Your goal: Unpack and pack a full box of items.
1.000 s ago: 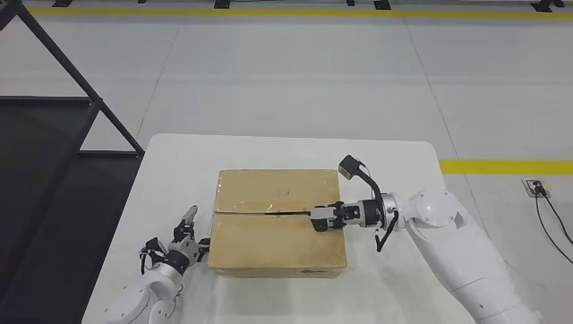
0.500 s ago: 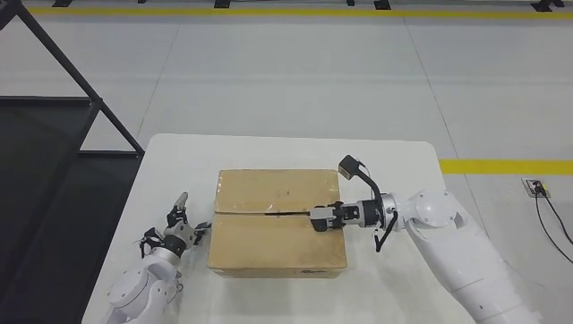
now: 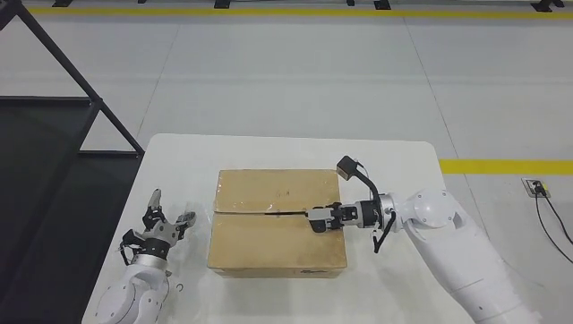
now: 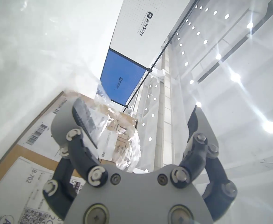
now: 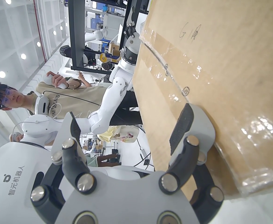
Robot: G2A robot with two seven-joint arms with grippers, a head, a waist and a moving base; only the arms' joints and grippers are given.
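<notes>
I see the closed cardboard box [image 3: 277, 234] in the middle of the white table [image 3: 394, 158]. My right gripper [image 3: 313, 219] rests at the right end of its taped seam [image 3: 269, 209], fingers spread wide. My left gripper [image 3: 170, 211] hangs wide open just left of the box.

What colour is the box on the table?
The box is plain light brown cardboard; the top view shows it best.
</notes>
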